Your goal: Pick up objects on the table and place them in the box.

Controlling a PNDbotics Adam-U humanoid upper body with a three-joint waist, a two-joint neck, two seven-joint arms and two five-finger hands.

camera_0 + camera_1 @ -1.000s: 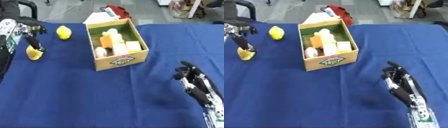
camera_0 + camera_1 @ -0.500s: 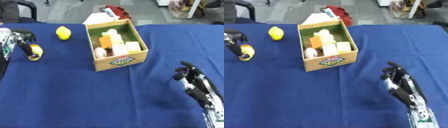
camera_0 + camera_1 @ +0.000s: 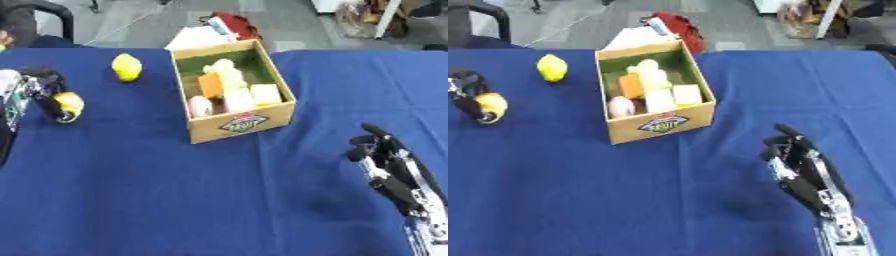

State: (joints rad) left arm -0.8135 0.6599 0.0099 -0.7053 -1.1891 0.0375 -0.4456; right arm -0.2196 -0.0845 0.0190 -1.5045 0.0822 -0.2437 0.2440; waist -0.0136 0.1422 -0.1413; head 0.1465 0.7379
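An open cardboard box [image 3: 217, 132] stands at the table's middle back and holds an orange block, a white block, pale yellow pieces and a pinkish round thing. A yellow lemon [image 3: 127, 66] lies left of the box. Further left, a small yellow-orange fruit [image 3: 71, 102] sits on the blue cloth. My left hand [image 3: 33, 86] is beside it at the left edge, its dark fingers curled round the fruit. My right hand [image 3: 800, 161] rests open at the lower right, fingers up, far from the box and holding nothing.
The table is covered by a blue cloth [image 3: 175, 190]. Behind the box, past the far edge, lie a red thing [image 3: 234, 24] and white paper [image 3: 199, 37]. A black chair [image 3: 39, 15] stands at the upper left.
My left hand has come down from above the yellow-orange fruit and its fingers have curled round it. The fruit has shifted only slightly. My right hand has not moved.
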